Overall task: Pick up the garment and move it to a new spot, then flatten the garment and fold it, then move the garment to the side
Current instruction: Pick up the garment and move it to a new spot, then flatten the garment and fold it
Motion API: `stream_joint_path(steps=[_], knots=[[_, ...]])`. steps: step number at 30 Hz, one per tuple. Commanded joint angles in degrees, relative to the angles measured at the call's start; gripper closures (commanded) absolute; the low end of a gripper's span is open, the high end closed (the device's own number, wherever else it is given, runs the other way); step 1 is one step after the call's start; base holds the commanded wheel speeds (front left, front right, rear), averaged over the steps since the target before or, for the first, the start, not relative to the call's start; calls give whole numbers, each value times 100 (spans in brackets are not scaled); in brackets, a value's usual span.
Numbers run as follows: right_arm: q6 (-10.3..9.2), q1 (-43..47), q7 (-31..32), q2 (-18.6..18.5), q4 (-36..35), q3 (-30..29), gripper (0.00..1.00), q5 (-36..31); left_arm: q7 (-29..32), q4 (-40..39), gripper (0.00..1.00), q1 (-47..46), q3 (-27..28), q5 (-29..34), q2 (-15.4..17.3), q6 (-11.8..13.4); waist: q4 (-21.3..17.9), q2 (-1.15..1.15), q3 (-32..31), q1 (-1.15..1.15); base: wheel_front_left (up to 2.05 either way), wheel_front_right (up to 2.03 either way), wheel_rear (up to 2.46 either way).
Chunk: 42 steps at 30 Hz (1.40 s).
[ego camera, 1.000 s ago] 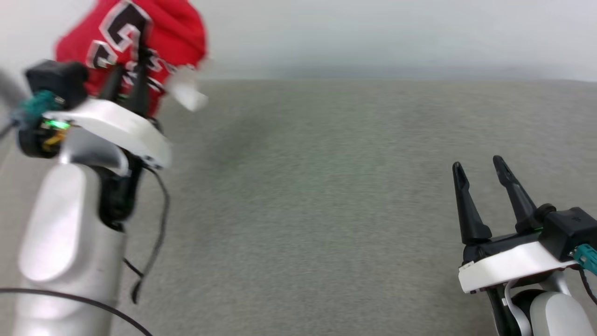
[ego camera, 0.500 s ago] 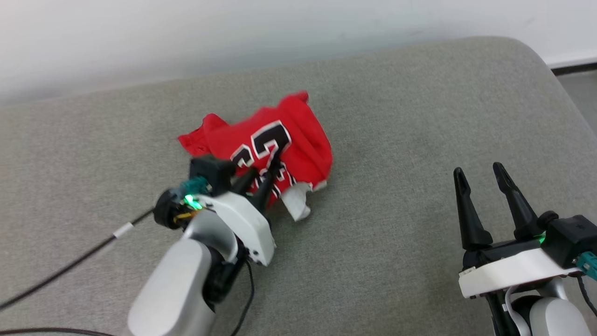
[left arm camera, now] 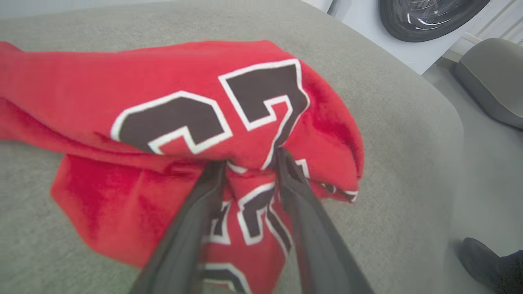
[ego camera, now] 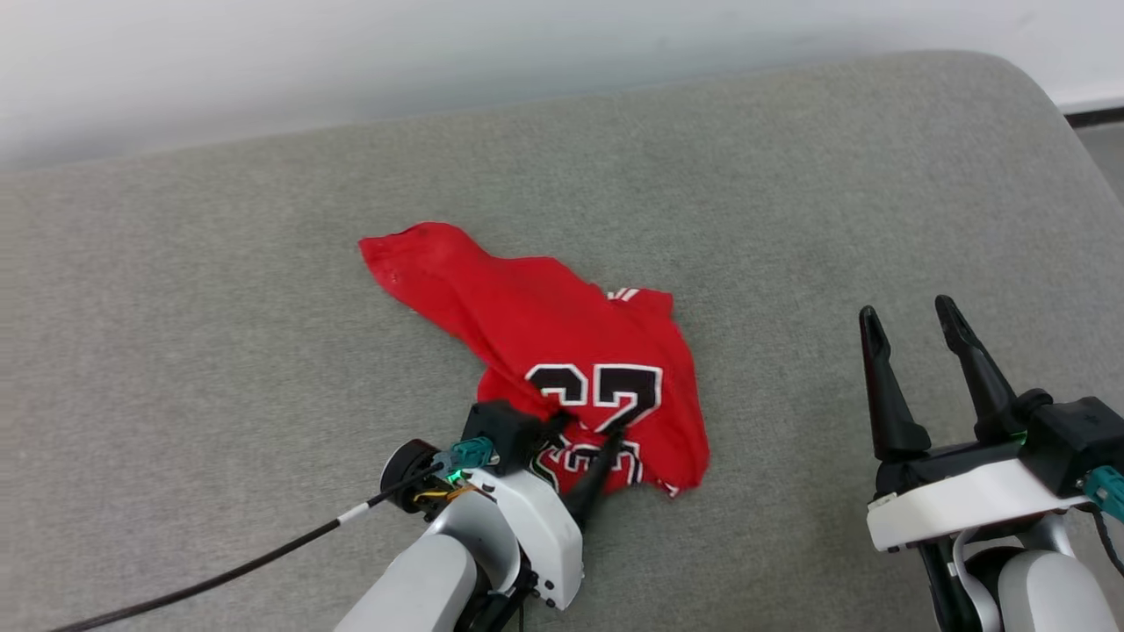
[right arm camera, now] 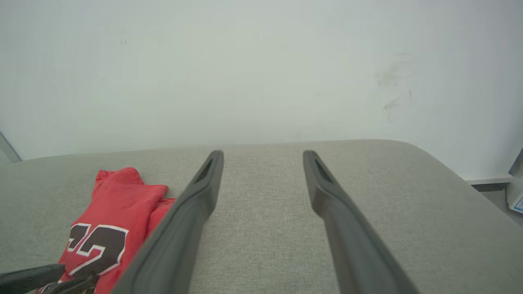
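One red numbered jersey [ego camera: 544,342] crumpled on the grey cushion [ego camera: 790,175], long axis far-left to near-right; near end between parted jaws of the left gripper [ego camera: 590,426], hold uncertain. Right gripper [ego camera: 906,309] empty, spread wide, well right.

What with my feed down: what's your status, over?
Left gripper parted, tips in garment folds. Right gripper open, empty, apart from it. Garment crumpled on grey cushion. Nothing blocking it.

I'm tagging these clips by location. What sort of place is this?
Probably an indoor, home-like test room: a grey padded cushion against a white wall, a red shirt lying on it, and what may be a washing machine door nearby.
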Motion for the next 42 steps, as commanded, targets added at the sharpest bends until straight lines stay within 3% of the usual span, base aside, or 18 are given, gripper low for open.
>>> stream_joint_path(steps=[1, 5, 10, 17, 22, 31, 42], knots=[[-2, 0, 26, 8, 12, -18, 0, -27, -129, -48, 0, -88, -17, 6, 10, -8, 134, 0, -141, 0, 0, 0, 0], [-2, 91, 90, 9, -9, -61, 0, -104, -587, -260, 0, -111, 35, 71, 29, 45, 329, 0, -382, 0, 0, 0, 0], [-2, 250, 193, 9, -68, -98, 0, -145, -1167, -658, 0, 54, 366, 100, 26, 351, 531, 0, -634, 0, 0, 0, 0], [-2, 468, 353, 8, -154, -135, 0, -179, -1319, -1178, 0, 563, 1131, 170, 212, 855, 667, 0, -935, 0, 0, 0, 0], [-2, 637, 435, 8, -217, -167, 0, -178, -1319, -1545, 0, 1059, 1734, 314, 377, 1044, 717, 0, -1077, 0, 0, 0, 0], [-2, 932, 534, 8, -356, -271, 0, -130, -1316, -1674, 0, 1856, 2320, 417, 652, 1196, 670, 0, -1240, 0, 0, 0, 0], [-2, 999, 578, 8, -444, -277, 0, -116, -1316, -1669, 0, 2081, 2356, 456, 708, 1236, 685, 0, -1263, 0, 0, 0, 0]])
